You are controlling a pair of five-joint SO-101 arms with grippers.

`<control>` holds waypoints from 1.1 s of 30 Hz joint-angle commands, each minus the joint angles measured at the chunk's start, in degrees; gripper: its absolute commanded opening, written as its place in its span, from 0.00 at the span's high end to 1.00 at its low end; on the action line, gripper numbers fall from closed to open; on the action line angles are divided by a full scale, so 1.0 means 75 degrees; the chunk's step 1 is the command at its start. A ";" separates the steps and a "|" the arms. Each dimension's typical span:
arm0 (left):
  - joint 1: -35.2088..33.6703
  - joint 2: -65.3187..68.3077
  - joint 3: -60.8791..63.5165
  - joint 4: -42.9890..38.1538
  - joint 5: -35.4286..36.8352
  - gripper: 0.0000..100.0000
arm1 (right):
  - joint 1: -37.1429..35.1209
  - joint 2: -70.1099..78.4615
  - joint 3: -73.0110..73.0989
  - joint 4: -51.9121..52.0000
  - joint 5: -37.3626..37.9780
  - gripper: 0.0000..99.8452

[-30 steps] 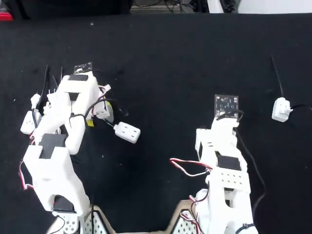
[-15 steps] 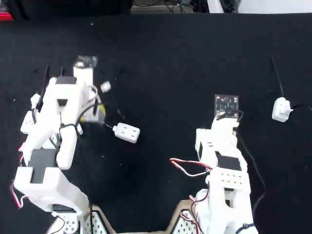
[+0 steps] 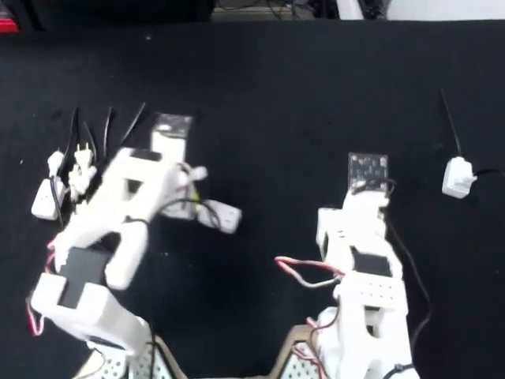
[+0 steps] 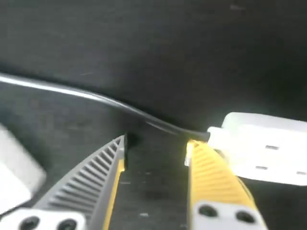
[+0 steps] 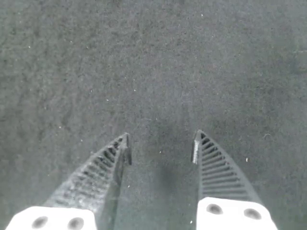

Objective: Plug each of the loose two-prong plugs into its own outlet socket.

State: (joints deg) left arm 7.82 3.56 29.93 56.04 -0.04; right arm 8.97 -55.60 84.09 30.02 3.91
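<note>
Left wrist view is showing you the left gripper (image 4: 156, 143) standing partly open over the black cloth (image 4: 144, 38), with nothing between the grey finger (image 4: 88, 179) and the yellow finger (image 4: 211, 177). The thin black cord (image 4: 96, 98) is crossing just beyond both fingertips. The white outlet socket (image 4: 266, 153) it feeds is lying just outside the yellow finger, touching its tip or nearly so; I cannot tell which. A white piece (image 4: 14, 167) is sitting outside the grey finger, too cropped to name.

From the high view, the outlet socket (image 3: 223, 215) is lying beside the left arm (image 3: 118, 213). The loose two-prong plugs (image 3: 79, 158) are lying in a cluster on that arm's other side, well apart from the socket. The right gripper (image 5: 161, 139) is hanging about as wide open, gripping nothing, with bare cloth between its fingers.

You are probably dealing with a light, hard plastic block, smooth enough to skate on the cloth, and its pliant cord is likely to tug it round. Take it across the flat sides of the body, never by the cord, and keep the slotted face clear.
</note>
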 commanded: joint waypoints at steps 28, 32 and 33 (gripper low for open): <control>0.0018 -0.0141 -0.0885 -0.0645 0.2227 0.78 | -0.0094 -0.0193 -0.0064 -0.0152 0.0000 0.80; -0.0463 -0.0223 -0.0123 -0.1149 0.2567 0.78 | -0.0094 -0.0193 -0.0064 -0.0152 0.0000 0.80; -0.0557 -0.0223 -0.0123 -0.0973 0.2567 0.78 | -0.0094 -0.0193 -0.0064 -0.0152 0.0000 0.80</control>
State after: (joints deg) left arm 6.86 3.74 27.82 49.19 17.19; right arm 8.97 -55.60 84.09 30.02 3.91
